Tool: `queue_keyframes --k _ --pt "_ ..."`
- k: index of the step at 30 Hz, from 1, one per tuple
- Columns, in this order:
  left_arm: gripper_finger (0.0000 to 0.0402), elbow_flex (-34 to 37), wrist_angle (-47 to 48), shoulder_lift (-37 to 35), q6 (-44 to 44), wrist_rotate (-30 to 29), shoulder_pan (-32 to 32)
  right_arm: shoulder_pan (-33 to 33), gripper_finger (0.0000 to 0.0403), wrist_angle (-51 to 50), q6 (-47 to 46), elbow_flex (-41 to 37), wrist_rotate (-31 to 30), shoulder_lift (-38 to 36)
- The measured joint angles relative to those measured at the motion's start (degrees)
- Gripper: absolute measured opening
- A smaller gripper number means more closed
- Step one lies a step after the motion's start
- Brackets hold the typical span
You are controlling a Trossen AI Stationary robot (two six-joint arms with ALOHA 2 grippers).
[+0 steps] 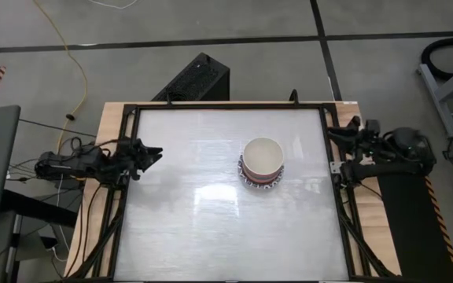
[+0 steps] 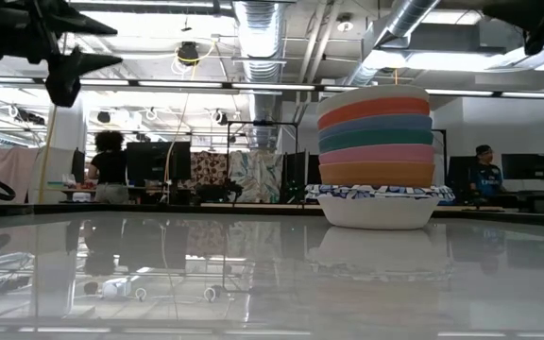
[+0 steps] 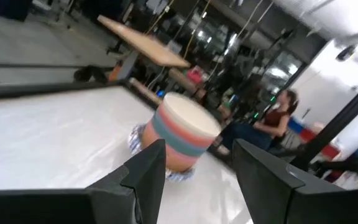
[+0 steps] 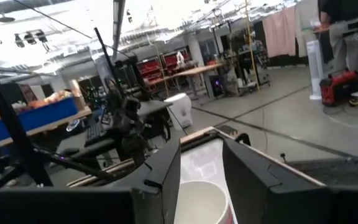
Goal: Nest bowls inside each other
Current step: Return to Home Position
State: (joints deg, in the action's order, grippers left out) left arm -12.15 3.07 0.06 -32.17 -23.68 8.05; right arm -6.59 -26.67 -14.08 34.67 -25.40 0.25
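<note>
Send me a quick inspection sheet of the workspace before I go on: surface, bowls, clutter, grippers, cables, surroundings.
Surface: white table, glossy, black frame around it.
Bowls: one upright stack a little right of centre; cream bowl on top, patterned-rim bowl at the bottom, coloured bowls between.
Clutter: nothing seen.
Grippers: left gripper at the table's left edge, fingers open, empty; right gripper at the right edge, fingers open, empty.
Cables: yellow cable on the floor; dark cables along the table's left side.
Surroundings: black box behind the table; people in the room beyond.
</note>
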Motion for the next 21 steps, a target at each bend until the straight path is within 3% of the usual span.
queue_keyframes --k 7,14,21 --pt "0.0175 0.09 1.64 0.08 -2.65 -0.12 0.02 0.0 0.014 1.43 -5.16 -4.88 1.0 -0.02" --pt "0.0175 0.05 -2.3 0.18 -5.25 -0.98 0.02 -0.08 0.014 11.27 -6.47 -15.05 3.71 -0.04" --pt "0.0175 0.05 -2.15 0.19 -8.84 -6.69 0.02 -0.09 0.014 13.99 -6.9 -20.5 9.79 -0.04"
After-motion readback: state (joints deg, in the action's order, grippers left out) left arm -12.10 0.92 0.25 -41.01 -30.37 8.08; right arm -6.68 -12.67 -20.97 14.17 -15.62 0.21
